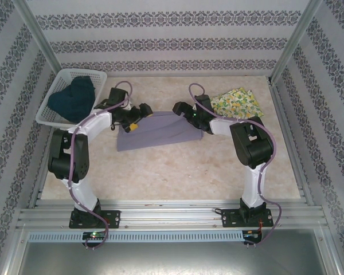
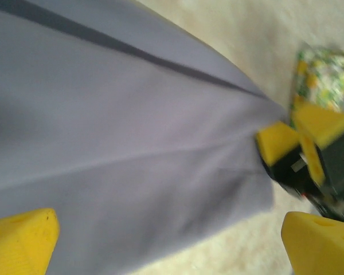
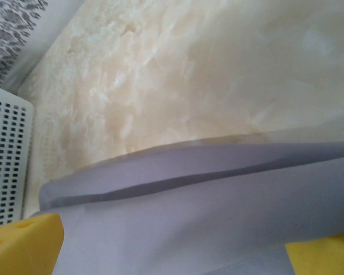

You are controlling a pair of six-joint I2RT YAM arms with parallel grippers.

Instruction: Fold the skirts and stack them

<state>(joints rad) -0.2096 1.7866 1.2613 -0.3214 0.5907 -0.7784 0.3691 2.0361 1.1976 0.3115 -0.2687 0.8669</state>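
The grey-lavender skirt (image 1: 157,132) lies spread across the middle of the table. My left gripper (image 1: 139,118) hovers at its left far edge; in the left wrist view that gripper (image 2: 171,252) is open, its yellow fingers (image 2: 20,240) wide apart over the skirt (image 2: 132,143). My right gripper (image 1: 180,109) is at the skirt's far right corner, where creases run toward the gripper (image 2: 301,143). In its own view it (image 3: 172,255) is open with the skirt (image 3: 206,212) between its fingers. The yellow print skirt (image 1: 236,103) lies folded at back right. The dark teal skirt (image 1: 73,98) sits bunched in the basket.
A white lattice basket (image 1: 51,117) stands at the back left, its wall (image 3: 6,160) close beside the skirt's end. Patterned walls and metal posts close in the table. Bare tabletop (image 1: 178,172) runs between the skirt and the arm bases.
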